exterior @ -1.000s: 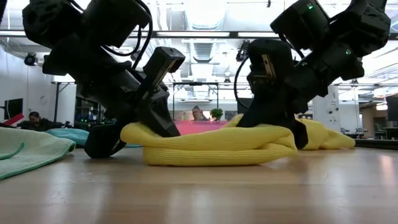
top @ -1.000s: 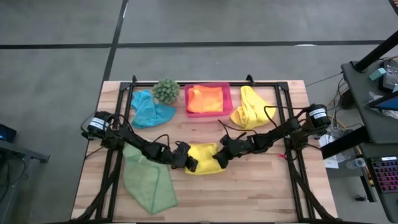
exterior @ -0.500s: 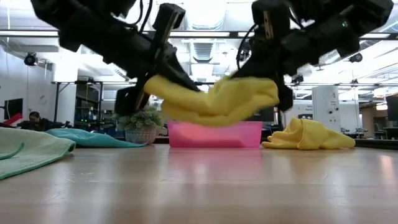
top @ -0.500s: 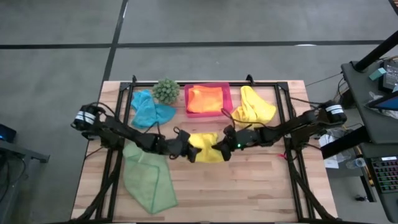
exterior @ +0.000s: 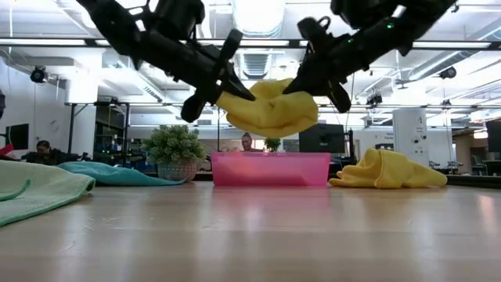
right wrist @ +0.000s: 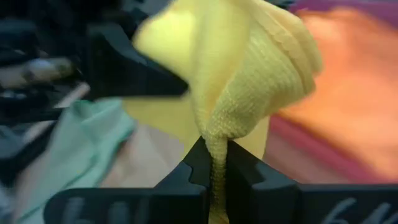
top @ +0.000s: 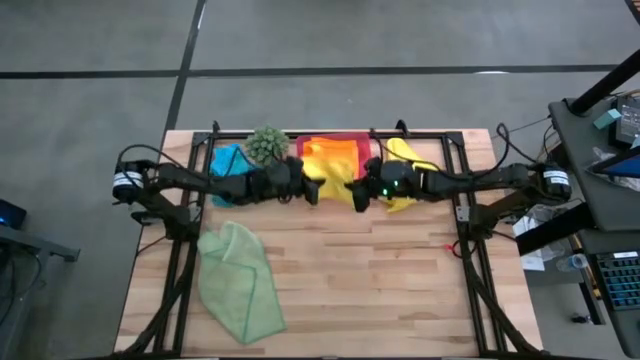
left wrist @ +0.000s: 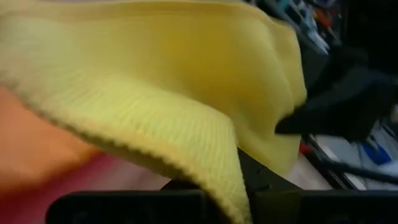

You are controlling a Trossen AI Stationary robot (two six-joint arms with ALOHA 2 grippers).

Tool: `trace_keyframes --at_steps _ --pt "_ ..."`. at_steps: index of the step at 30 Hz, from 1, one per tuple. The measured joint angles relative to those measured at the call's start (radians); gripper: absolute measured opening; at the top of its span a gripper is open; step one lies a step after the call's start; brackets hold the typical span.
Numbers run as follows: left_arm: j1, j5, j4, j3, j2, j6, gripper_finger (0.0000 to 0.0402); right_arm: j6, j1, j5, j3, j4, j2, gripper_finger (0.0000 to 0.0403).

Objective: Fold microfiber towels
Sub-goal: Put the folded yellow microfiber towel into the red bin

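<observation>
Table (top: 380,290) filled the middle of the high view, a pale wooden top with a dark frame along its sides. Both arms reached in from the left and right edges and met near the upper centre, their forearms almost level and pointed at each other.

Next in size, the light green towel (top: 238,278) lay crumpled at the lower left, well apart from the work. The teal towel (top: 228,160) sat at the upper left beside the spiky plant (top: 266,144), and the second yellow towel (top: 408,152) lay bunched at the upper right, partly behind the right arm.

The pink tray (exterior: 270,168) stood at the upper centre with the orange towel (top: 328,160) inside it.

The folded yellow towel (exterior: 270,108) hung in the air between the two grippers, directly above the tray in the low view and clear of it. The left gripper (exterior: 235,88) was clamped on its left end and the right gripper (exterior: 307,78) on its right end; in the right wrist view the fingers were pinched tight on a fold of the cloth.

By my reading, the step in hand was stacking: the folded towel was being carried to the tray. The next move would call for both arms lowering together onto the orange towel, then releasing evenly so the fold stays flat.
</observation>
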Motion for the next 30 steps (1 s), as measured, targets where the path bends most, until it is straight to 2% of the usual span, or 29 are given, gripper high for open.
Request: trace_keyframes --at_steps 6,13,21,30 --pt "0.122 0.012 0.002 0.039 0.033 0.059 0.0001 -0.087 -0.129 -0.001 0.077 -0.083 0.020 0.0013" --pt "0.172 0.017 0.002 0.101 0.142 0.069 0.0001 -0.157 -0.224 -0.009 0.155 -0.145 0.117 0.0013" --pt "0.212 0.022 -0.027 0.144 0.231 0.060 0.0001 -0.235 -0.262 -0.009 0.286 -0.267 0.299 0.0013" --pt "0.230 -0.004 -0.072 0.149 0.258 0.060 0.0002 -0.256 -0.268 0.008 0.409 -0.363 0.411 0.0013"
